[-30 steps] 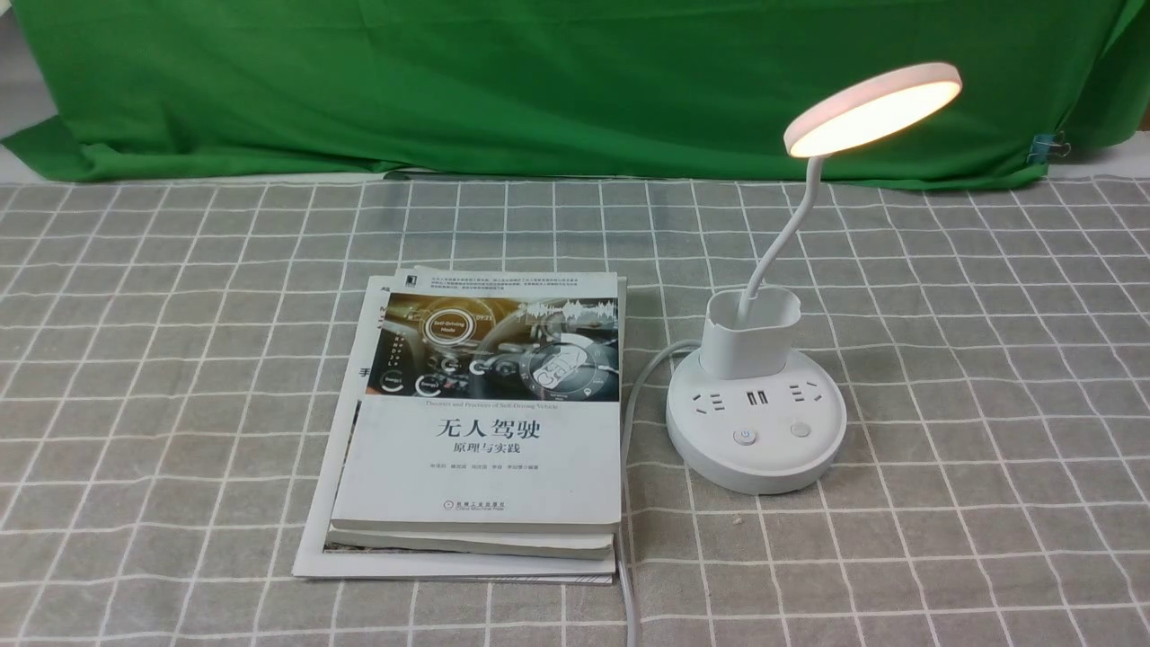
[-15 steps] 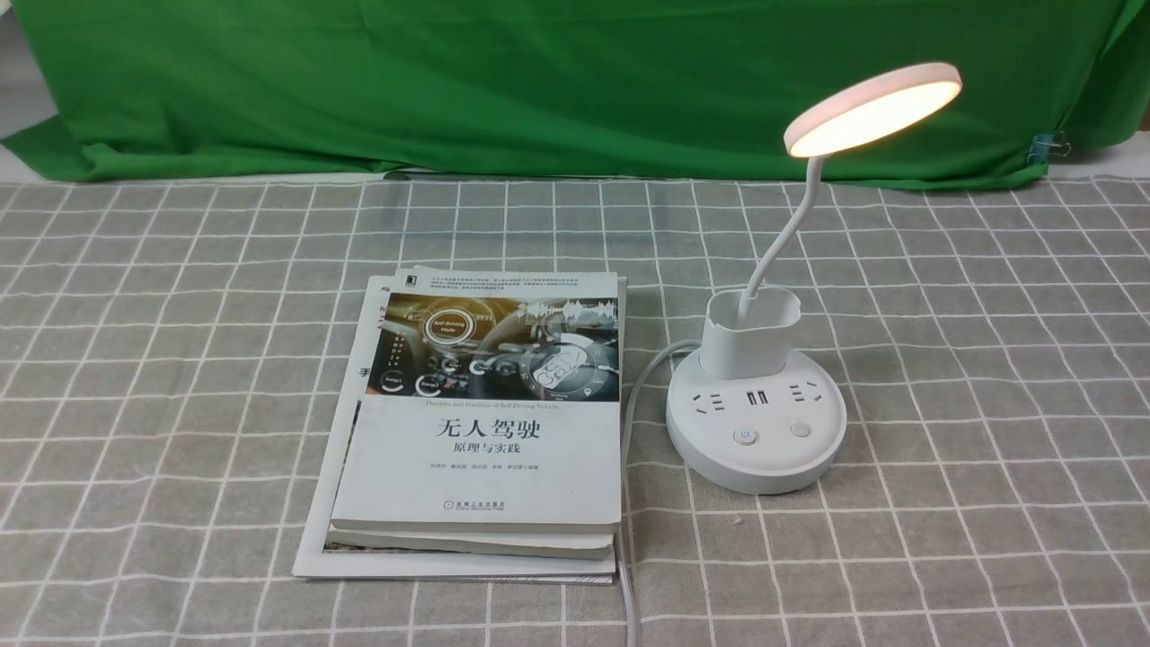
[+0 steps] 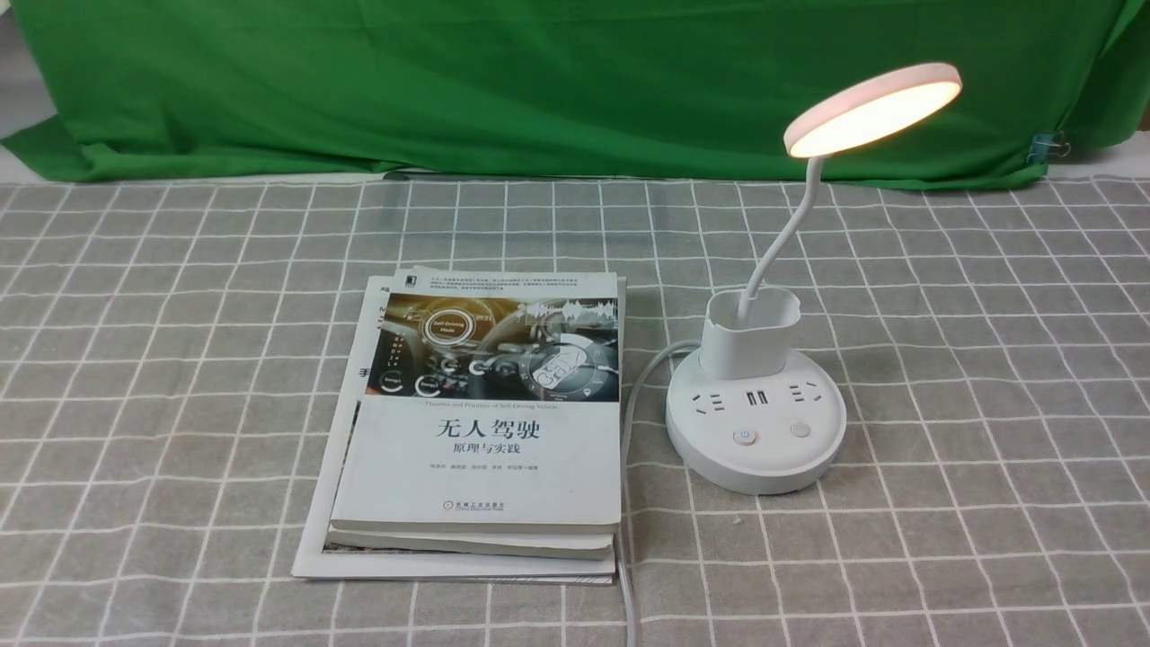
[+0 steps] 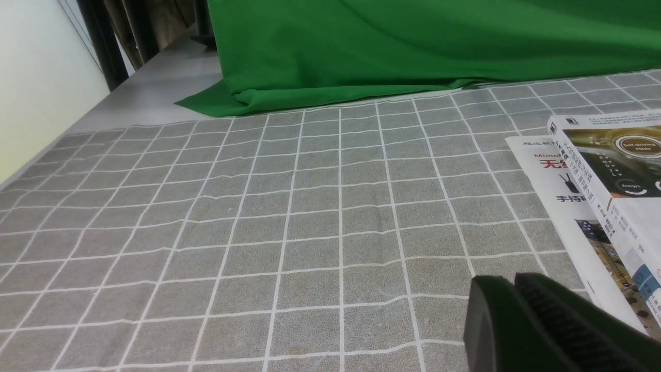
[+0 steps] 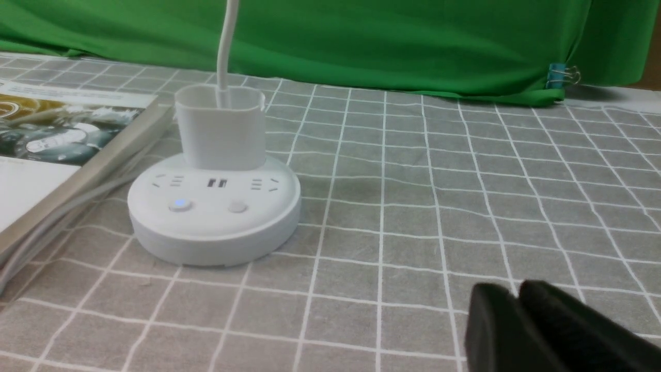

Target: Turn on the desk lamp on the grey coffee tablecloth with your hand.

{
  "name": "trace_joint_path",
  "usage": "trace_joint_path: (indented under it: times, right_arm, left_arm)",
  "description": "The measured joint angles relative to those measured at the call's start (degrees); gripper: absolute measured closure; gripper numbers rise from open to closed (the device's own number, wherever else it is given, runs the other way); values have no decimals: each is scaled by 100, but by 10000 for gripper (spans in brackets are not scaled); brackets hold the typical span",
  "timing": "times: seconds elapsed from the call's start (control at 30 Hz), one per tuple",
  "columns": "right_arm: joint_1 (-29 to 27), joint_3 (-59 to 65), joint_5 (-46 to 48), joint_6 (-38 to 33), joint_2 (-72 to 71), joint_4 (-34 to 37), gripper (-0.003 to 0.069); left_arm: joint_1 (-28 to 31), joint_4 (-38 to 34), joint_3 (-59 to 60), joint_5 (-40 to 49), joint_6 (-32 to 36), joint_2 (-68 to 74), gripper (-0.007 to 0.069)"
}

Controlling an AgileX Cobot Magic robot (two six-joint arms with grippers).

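The white desk lamp (image 3: 756,433) stands on the grey coffee tablecloth (image 3: 180,359), right of centre. Its disc head (image 3: 871,108) glows warm. One button (image 5: 179,205) on the round base (image 5: 214,217) shows a blue light. Neither arm appears in the front view. My right gripper (image 5: 516,290), the hand, hovers low over the cloth, to the right of and nearer than the base and apart from it, with its black fingers slightly open and nothing between them. My left gripper (image 4: 514,279) is shut over bare cloth beside the books.
A stack of books (image 3: 485,422) lies left of the lamp. The lamp's white cord (image 3: 629,539) runs between them toward the front edge. A green cloth backdrop (image 3: 539,81) closes the far side, with a blue clip (image 3: 1047,146) at its right end.
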Motion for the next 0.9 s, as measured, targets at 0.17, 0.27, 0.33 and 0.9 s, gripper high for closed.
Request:
trace_joint_path:
  times: [0.17, 0.27, 0.33, 0.9]
  right_arm:
    - [0, 0, 0, 2, 0, 0, 536]
    - [0, 0, 0, 2, 0, 0, 531]
    - [0, 0, 0, 2, 0, 0, 524]
    - [0, 0, 0, 2, 0, 0, 502]
  left_arm:
    - [0, 0, 0, 0, 0, 0, 606]
    - [0, 0, 0, 0, 0, 0, 606]
    - [0, 0, 0, 0, 0, 0, 606]
    - [0, 0, 0, 0, 0, 0, 606]
